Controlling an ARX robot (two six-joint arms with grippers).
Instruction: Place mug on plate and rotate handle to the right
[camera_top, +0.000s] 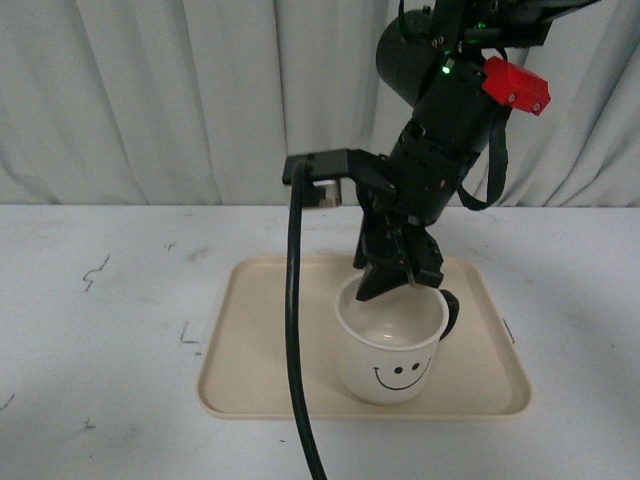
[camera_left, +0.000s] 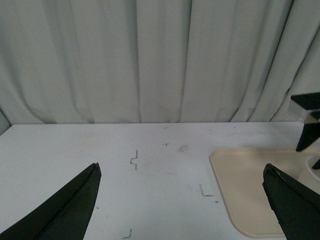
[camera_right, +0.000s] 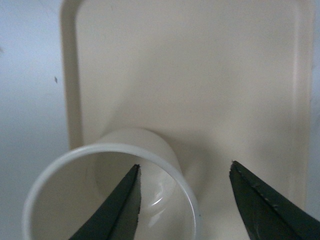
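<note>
I've got my right arm's fingers (camera_right: 182, 200) spread astride the cream-white smiley mug's (camera_top: 390, 350) rim on the beige plastic plate (camera_top: 250, 350), left fingers (camera_left: 182, 200) spread idle; I'd pinch squarely before twisting.

Your front cam looks across the table at the plate (camera_top: 250, 380), curtain behind. Left wrist cam sits low and further off, catching the plate's left part, some of the mug and the right gripper. Right wrist cam stares straight down, close over the mug (camera_right: 112, 150) and plate (camera_right: 200, 75).

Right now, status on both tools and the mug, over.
Right tool open, fingers straddling the mug rim. Left tool open, holding nothing, apart from the plate. Mug upright on plate, handle on the right. Nothing in the way.
</note>
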